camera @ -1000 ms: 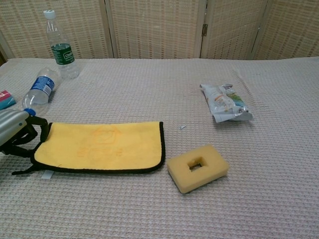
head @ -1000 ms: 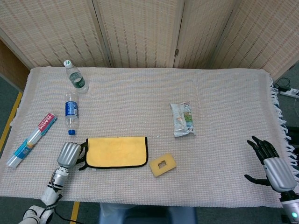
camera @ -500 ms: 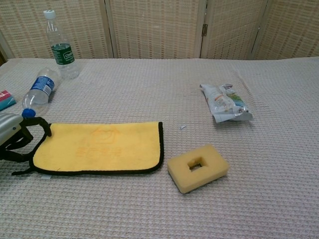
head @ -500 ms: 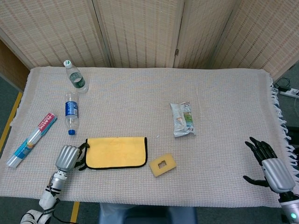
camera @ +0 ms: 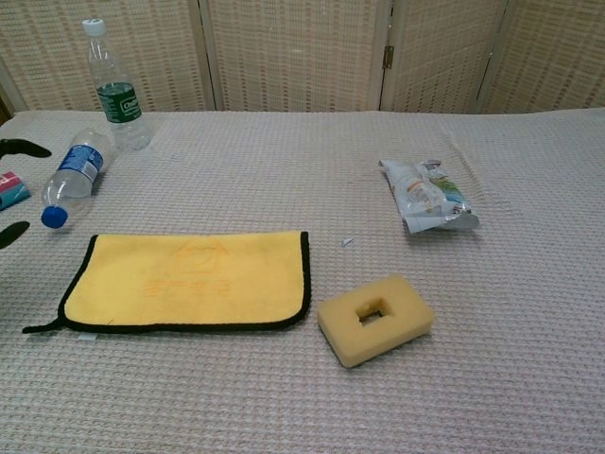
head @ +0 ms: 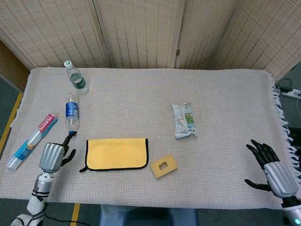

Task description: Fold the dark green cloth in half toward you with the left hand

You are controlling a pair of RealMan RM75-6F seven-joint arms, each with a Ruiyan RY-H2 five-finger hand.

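I see the bench (head: 225,94) under a pale waffle-weave cover, fringed on the right edge, with woven reed screens (head: 141,33) behind. Since half a second ago my left hand (head: 51,156) has drawn away from the cloth (head: 116,153); it was at the cloth's left edge, and now it sits well left of it with its fingers (head: 68,155) spread and holding nothing. In the chest view only dark fingertips show at the left border. The cloth itself lies folded and flat near the front edge, unmoved since the last frame: a soft yellow rectangle with dark binding and a small dark loop at its near left corner. My right hand (head: 273,168) rests by the front right corner as before, fingers apart and empty.

A clear plastic bottle (head: 71,113) with a blue cap lies on its side just behind the left hand, and a second bottle (head: 75,77) with a green label and white cap is further back. A crinkled foil packet (head: 183,120) lies right of centre. A long tube (head: 32,141) in red and blue lies at far left. A yellow sponge block (head: 163,166) with a rectangular hole sits just right of the cloth.
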